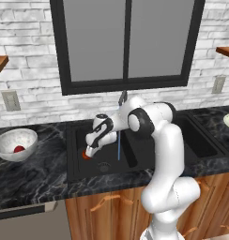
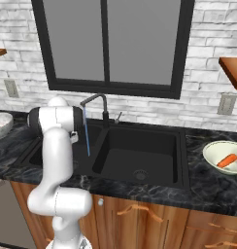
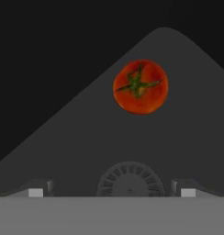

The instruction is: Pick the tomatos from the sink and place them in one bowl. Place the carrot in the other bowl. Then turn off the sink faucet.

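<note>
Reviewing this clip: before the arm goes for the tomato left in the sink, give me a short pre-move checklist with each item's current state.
1. Gripper open and empty: ok, its tips stand wide apart in the hand view.
2. Tomato in the sink in sight and unobstructed: ok, it lies on the basin floor ahead of the fingers, beyond the drain.
3. Tomato centred between the fingers: not ok, it sits a little to one side in the hand view.
4. First tomato already in the mottled bowl: ok.
5. Carrot in the pale bowl: ok.
6. Faucet off: not ok, a stream of water is running.
</note>
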{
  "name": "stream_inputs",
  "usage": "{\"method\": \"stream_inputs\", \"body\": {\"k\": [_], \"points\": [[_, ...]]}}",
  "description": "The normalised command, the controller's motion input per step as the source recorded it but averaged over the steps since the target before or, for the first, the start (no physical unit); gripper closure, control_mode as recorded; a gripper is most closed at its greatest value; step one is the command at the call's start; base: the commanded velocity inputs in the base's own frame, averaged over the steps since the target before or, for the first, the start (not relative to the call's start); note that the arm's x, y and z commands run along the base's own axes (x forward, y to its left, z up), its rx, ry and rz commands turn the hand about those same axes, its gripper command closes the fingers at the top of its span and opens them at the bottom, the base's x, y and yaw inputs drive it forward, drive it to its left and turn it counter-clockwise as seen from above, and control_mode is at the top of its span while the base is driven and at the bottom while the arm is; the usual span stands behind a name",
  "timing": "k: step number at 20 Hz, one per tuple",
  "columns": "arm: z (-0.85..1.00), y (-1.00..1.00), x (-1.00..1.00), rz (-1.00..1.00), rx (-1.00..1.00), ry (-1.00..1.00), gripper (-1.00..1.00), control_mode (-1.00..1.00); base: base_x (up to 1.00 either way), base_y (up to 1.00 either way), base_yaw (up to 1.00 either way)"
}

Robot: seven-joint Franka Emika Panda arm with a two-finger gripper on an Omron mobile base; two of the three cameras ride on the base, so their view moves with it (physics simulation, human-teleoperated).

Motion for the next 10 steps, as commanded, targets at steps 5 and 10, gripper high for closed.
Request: {"method": "stream_inputs", "body": {"k": [5, 10], "points": [[-0.14, 0.1, 0.16, 0.0, 0.0, 0.0, -1.0, -1.0, 0.0, 0.0, 0.0], [-0.16, 0.1, 0.1, 0.0, 0.0, 0.0, -1.0, -1.0, 0.0, 0.0, 0.0]]}}
